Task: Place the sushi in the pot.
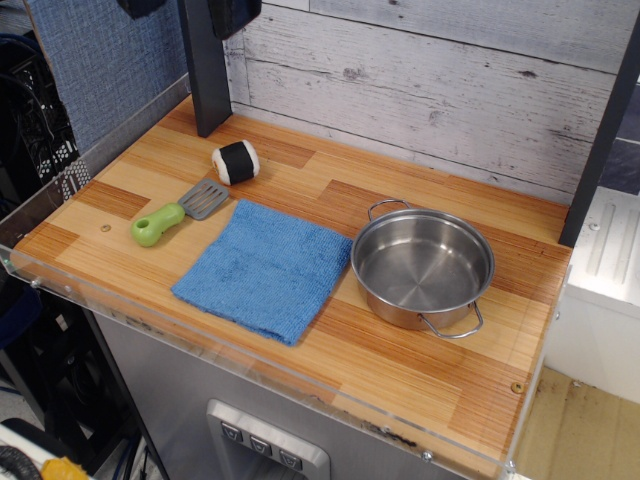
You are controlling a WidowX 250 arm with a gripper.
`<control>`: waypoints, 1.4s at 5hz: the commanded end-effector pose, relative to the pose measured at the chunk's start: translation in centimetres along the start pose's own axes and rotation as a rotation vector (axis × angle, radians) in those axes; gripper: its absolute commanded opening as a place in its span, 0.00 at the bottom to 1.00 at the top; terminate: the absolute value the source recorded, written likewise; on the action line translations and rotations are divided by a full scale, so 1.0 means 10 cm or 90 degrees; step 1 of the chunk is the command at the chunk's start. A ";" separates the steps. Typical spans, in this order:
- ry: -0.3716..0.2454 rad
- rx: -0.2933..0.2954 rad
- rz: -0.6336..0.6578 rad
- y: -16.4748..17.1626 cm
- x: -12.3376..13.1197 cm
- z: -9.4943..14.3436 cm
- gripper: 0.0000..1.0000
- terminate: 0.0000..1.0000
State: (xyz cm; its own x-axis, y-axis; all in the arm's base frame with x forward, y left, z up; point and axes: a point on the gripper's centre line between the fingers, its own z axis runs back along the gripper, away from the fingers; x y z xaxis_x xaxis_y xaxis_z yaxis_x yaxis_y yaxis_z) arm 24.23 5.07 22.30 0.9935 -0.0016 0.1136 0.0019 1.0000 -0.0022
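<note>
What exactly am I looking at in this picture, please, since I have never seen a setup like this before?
This is a single camera view looking down at an angle on a small wooden counter where a robot arm works. The dark shapes at the top edge are the tips of the arm's gripper fingers; nothing is held. On the counter lie a toy sushi, a spatula with a green handle, a blue cloth and a shiny steel pot, which is empty. The sushi sits at the back left, apart from the pot at the right.
</note>
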 end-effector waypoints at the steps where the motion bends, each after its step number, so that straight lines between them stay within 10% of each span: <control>1: 0.000 0.000 0.000 0.00 0.00 0.00 1.00 0.00; 5: 0.021 0.083 0.077 1.23 0.51 -0.81 1.00 0.00; 7: 0.009 0.019 0.127 1.58 0.66 -1.31 1.00 0.00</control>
State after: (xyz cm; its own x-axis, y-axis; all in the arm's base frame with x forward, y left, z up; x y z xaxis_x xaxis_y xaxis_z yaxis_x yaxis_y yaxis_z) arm 32.38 19.95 8.11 0.9793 0.1957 0.0521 -0.1945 0.9805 -0.0269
